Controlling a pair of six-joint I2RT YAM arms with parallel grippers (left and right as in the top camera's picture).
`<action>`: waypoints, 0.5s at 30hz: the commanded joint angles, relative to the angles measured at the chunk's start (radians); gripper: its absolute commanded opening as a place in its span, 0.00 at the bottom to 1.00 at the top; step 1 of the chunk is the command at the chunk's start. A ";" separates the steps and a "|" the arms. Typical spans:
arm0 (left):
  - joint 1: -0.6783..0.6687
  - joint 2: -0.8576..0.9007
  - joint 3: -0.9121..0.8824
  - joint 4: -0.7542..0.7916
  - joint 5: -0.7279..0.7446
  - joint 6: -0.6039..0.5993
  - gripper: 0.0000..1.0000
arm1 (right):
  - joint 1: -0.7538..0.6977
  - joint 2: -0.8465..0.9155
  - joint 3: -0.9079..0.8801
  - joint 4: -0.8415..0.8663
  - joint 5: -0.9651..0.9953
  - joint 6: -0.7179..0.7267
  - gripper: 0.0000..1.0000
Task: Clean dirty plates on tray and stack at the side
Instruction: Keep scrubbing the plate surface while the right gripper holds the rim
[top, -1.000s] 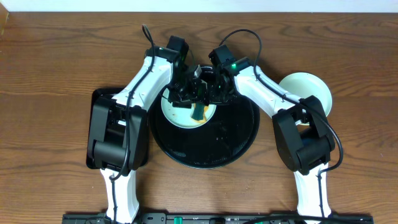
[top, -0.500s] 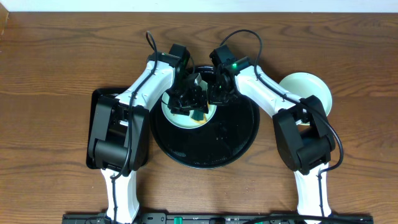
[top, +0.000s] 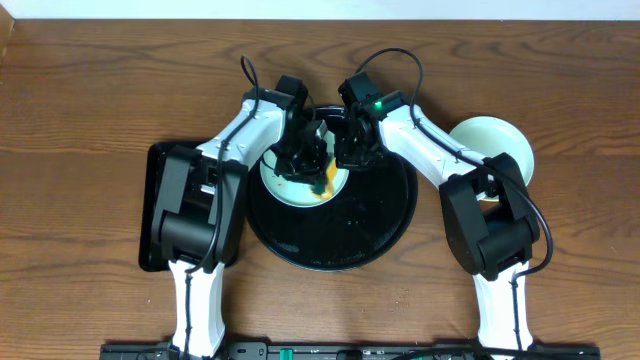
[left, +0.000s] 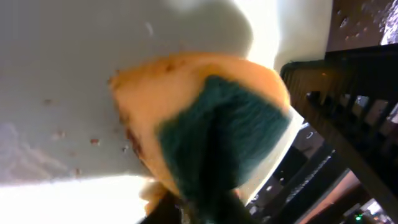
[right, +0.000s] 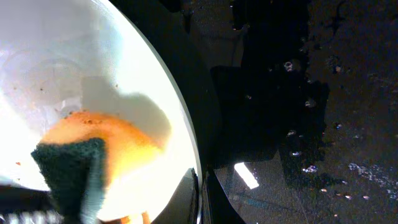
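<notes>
A pale plate (top: 283, 180) with brown specks lies on the upper left part of the round black tray (top: 345, 235). My left gripper (top: 316, 168) is shut on a yellow sponge (top: 324, 184) with a green scouring side, pressing it onto the plate's inside. In the left wrist view the sponge (left: 211, 118) fills the middle and bulges against the plate (left: 81, 56), with my left gripper (left: 205, 202) squeezing its lower end. My right gripper (top: 347, 153) is shut on that plate's right rim. The right wrist view shows my right gripper (right: 202, 190) pinching the rim, the plate (right: 68, 50), the sponge (right: 93, 155) and the wet tray (right: 336, 93).
A second pale blue plate (top: 497, 143) sits on the wooden table to the right of the tray, behind my right arm. A smaller rectangular black tray (top: 156, 205) lies at the left, partly under my left arm. Water drops speckle the round tray.
My left gripper has closed on the sponge, which now shows its yellow side on the plate. The left arm has edged slightly lower. The right gripper has kept its hold on the rim.
</notes>
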 joint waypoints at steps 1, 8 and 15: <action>-0.006 0.029 -0.005 0.014 -0.037 -0.023 0.07 | -0.007 0.020 -0.010 -0.018 0.005 -0.007 0.01; -0.006 0.029 -0.005 -0.031 -0.251 -0.035 0.07 | -0.007 0.020 -0.010 -0.022 0.005 -0.007 0.01; -0.006 0.029 -0.005 -0.111 -0.495 -0.067 0.07 | -0.007 0.020 -0.010 -0.020 0.006 -0.003 0.01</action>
